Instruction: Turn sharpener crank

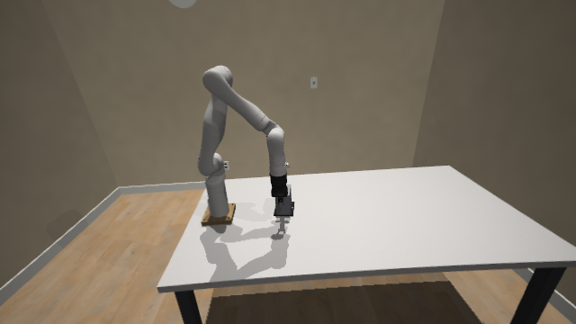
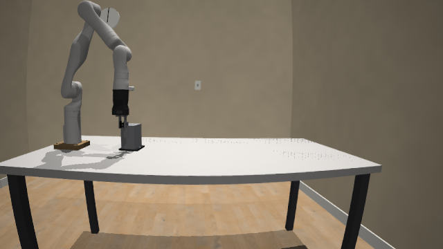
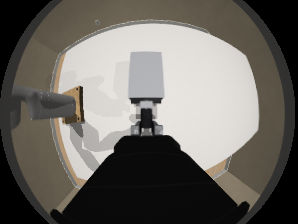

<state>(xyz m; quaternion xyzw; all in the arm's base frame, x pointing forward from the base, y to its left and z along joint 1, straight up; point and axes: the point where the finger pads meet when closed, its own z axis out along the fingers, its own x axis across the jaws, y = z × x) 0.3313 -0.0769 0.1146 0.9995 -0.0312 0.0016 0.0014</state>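
The sharpener [image 1: 284, 208] [image 2: 132, 135] [image 3: 147, 74] is a small grey box on a dark base plate, standing on the white table [image 1: 405, 216] [image 2: 242, 155] close to the arm's base. Its crank [image 2: 127, 126] [image 3: 147, 119] is a small dark handle on the side that faces the front of the table. My gripper [image 1: 280, 198] [image 2: 121, 122] [image 3: 146, 125] comes down from above and is shut on the crank's handle, right beside the box's upper edge. The handle itself is mostly hidden by the fingers.
The arm's wooden base block [image 1: 219, 219] [image 2: 71, 145] [image 3: 77, 103] is bolted to the table left of the sharpener. The table's left edge runs close behind the base.
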